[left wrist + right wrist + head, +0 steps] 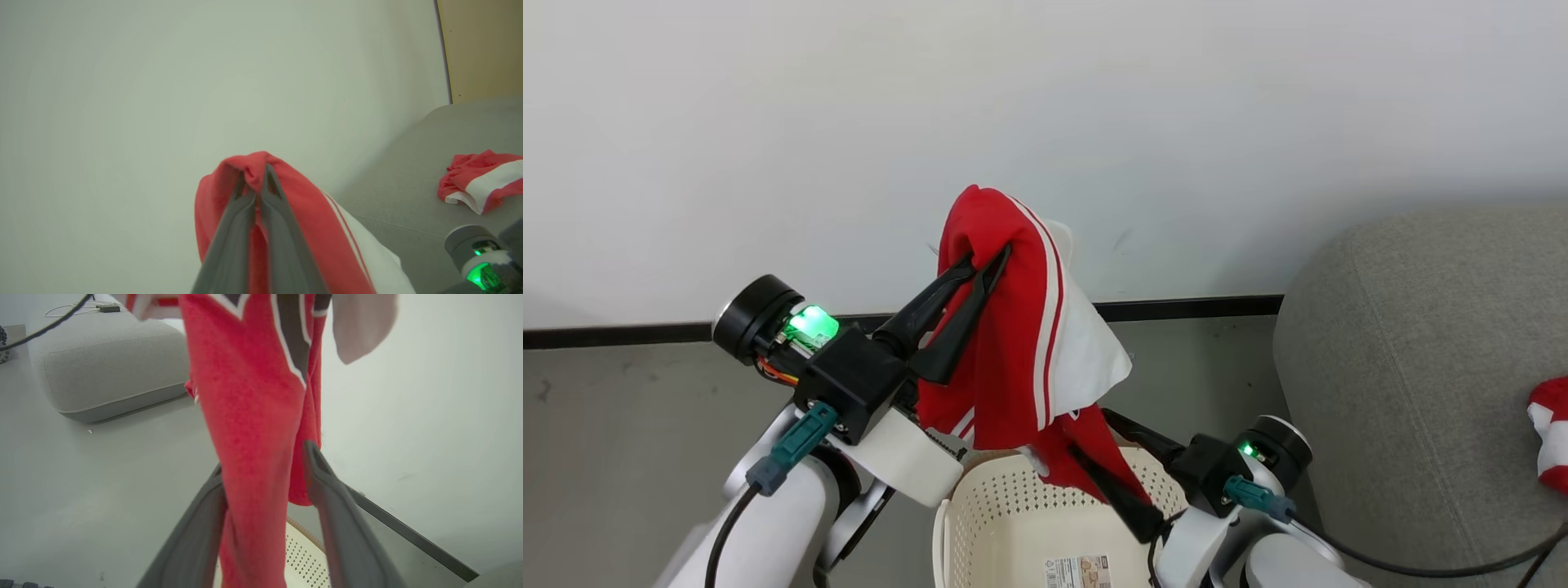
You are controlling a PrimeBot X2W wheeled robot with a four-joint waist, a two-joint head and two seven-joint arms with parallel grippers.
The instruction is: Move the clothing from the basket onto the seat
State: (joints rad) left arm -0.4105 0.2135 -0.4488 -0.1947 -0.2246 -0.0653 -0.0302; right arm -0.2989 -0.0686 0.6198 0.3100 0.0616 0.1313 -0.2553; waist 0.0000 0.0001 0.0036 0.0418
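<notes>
The left gripper (988,260) is clamped on a fold of the jersey (1013,327), which hangs at 12 o'clock over the basket (980,506). The right gripper (1088,431) stands apart, straddling the hanging tail. The seat (1405,367) lies at 3 o'clock. On the swing there, the tail may catch the rim and tip the basket, or the small pinched fold may slip.

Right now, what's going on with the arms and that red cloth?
The left gripper is shut on a fold of a red jersey with white stripes and panels, holding it up above the cream-white perforated plastic basket. The right gripper has its fingers apart on either side of the jersey's hanging lower part, not clamped. Another red-and-white garment already lies on the large grey fabric seat to the right.
</notes>
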